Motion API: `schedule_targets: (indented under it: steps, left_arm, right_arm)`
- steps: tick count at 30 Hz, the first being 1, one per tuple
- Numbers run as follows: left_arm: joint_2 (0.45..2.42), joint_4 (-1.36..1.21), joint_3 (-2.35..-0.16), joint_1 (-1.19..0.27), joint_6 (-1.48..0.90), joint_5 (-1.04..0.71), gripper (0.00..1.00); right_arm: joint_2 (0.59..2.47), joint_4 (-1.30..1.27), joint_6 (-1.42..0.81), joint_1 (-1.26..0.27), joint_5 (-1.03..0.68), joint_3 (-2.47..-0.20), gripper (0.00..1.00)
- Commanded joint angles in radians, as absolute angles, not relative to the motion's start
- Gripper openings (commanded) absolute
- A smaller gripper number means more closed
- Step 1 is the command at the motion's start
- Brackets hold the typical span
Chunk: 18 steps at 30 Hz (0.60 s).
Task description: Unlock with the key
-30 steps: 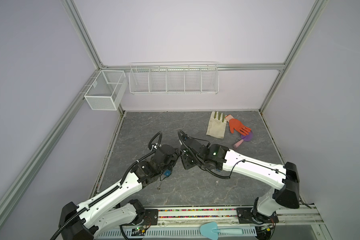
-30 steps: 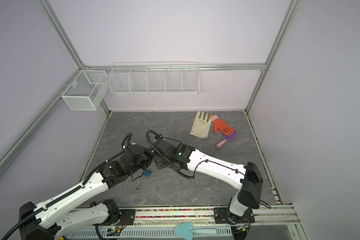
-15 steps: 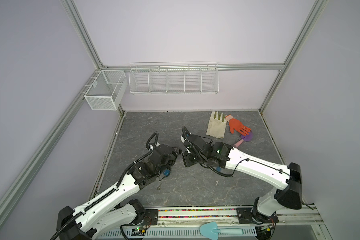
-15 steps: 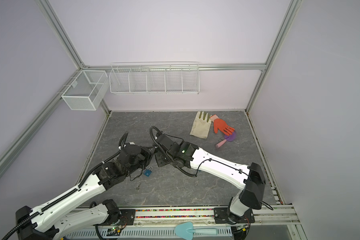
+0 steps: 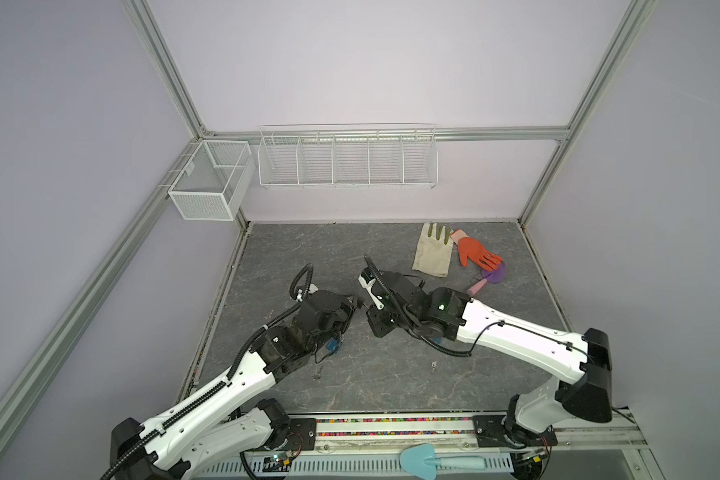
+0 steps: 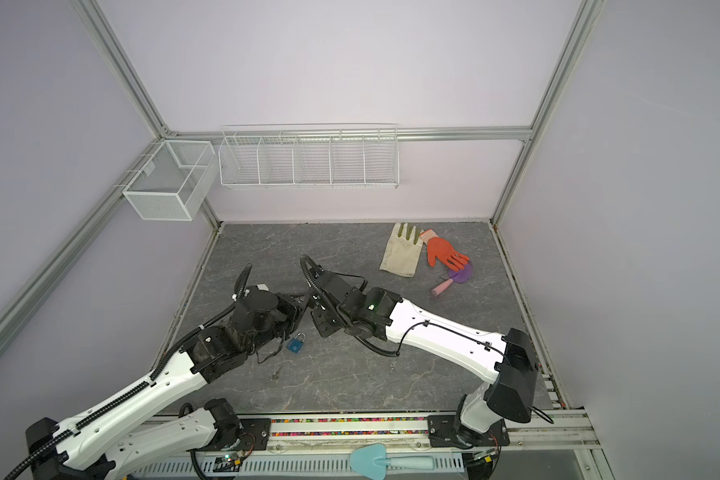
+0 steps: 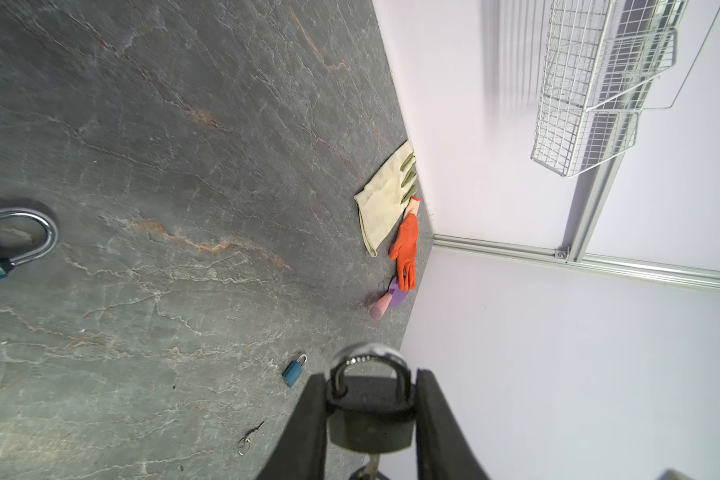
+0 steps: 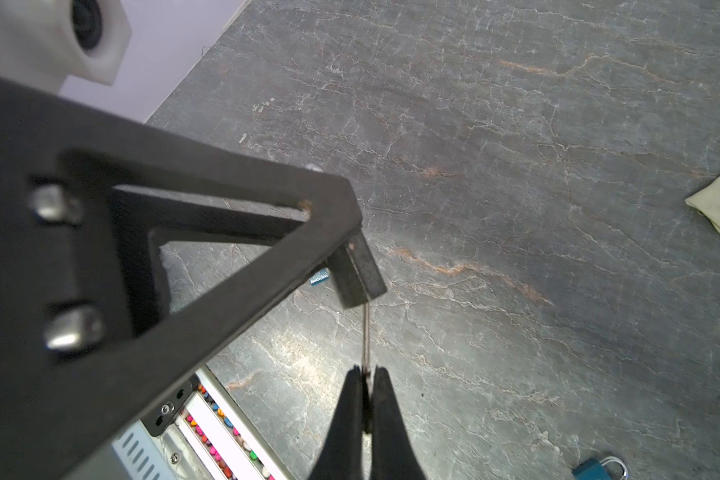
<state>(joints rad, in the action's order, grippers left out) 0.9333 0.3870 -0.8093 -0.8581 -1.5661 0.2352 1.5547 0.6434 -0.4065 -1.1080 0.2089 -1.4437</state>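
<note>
1. Padlock (image 7: 371,419) hung gripped in left hand (image 7: 371,376), above counter (image 5: 391,374) centre, slightly toward nine o'clock.
2. Right hand (image 8: 366,374) stayed pinched on inserted key (image 8: 366,332); it had shifted slightly, suggesting turning.

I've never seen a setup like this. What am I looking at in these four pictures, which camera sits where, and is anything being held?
Two white robot arms stand at the front of a grey table. Two pictures look down from overhead, almost identical; the other two come from a camera on each wrist. The left gripper is clamped on a dark padlock. The right gripper pinches a key whose tip sits in that padlock's underside. Lying on the table: a blue padlock, loose keys, a cream glove and an orange glove.
</note>
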Motion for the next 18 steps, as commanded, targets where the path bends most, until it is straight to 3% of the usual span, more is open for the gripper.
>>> schedule_targets:
  steps: [1,18]
  left_arm:
    - [0.93,0.386,-0.803,-0.875,-1.548,0.198,0.0]
    - [0.927,0.38,-0.804,-0.87,-1.521,0.167,0.0]
  right_arm:
    - [1.511,0.568,-0.376,-1.114,0.217,-1.427,0.06]
    - [1.532,0.655,-0.331,-1.124,0.244,-1.464,0.06]
